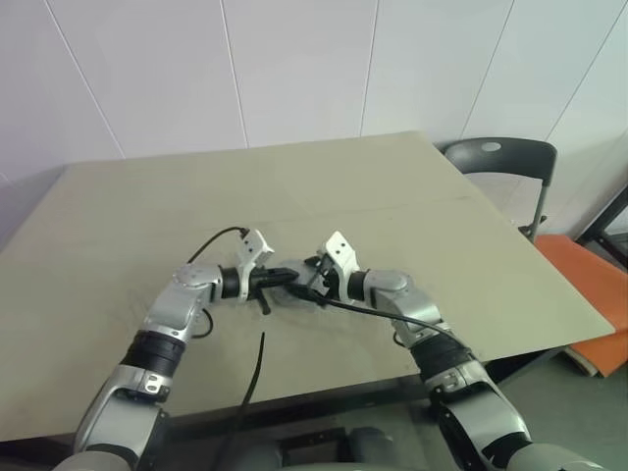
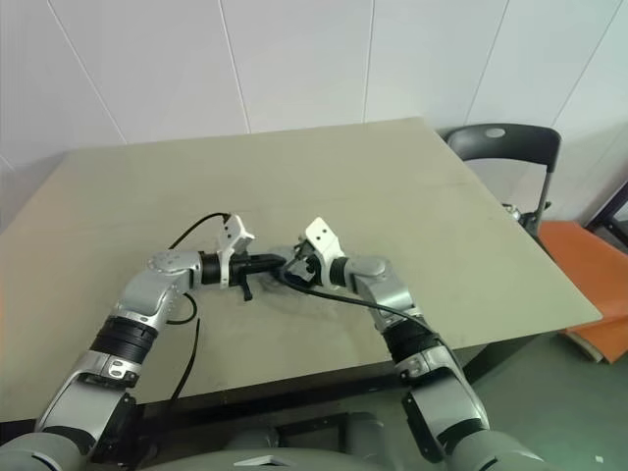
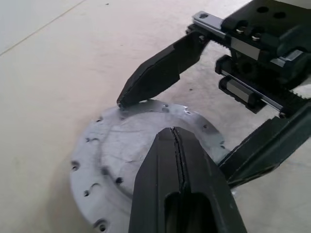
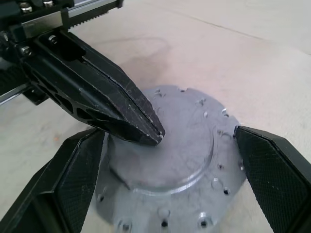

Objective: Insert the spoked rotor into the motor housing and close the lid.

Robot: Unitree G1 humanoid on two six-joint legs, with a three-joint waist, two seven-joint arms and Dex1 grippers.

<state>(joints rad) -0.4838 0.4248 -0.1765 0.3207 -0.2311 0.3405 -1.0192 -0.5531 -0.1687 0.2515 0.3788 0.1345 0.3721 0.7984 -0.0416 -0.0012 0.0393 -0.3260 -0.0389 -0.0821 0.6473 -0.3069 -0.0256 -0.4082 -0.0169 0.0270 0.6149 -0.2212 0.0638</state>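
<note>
The lid (image 4: 194, 145) is a grey metal disc with a raised middle and small holes round its rim, lying on the motor housing on the table near its front middle. My left gripper (image 3: 173, 130) is shut, and its joined tip rests on the middle of the lid. My right gripper (image 4: 167, 141) stands wide open astride the lid, one finger (image 3: 160, 73) at the lid's rim on each side. In the left eye view the left gripper (image 1: 278, 280) and the right gripper (image 1: 309, 285) meet tip to tip. The spoked rotor and the motor housing are hidden or out of view.
The beige table (image 1: 392, 196) stretches far back and to both sides of the grippers. A black cable (image 1: 257, 363) hangs over the front edge. A dark chair (image 1: 500, 157) stands at the back right corner, with an orange object (image 1: 589, 285) on the floor beside it.
</note>
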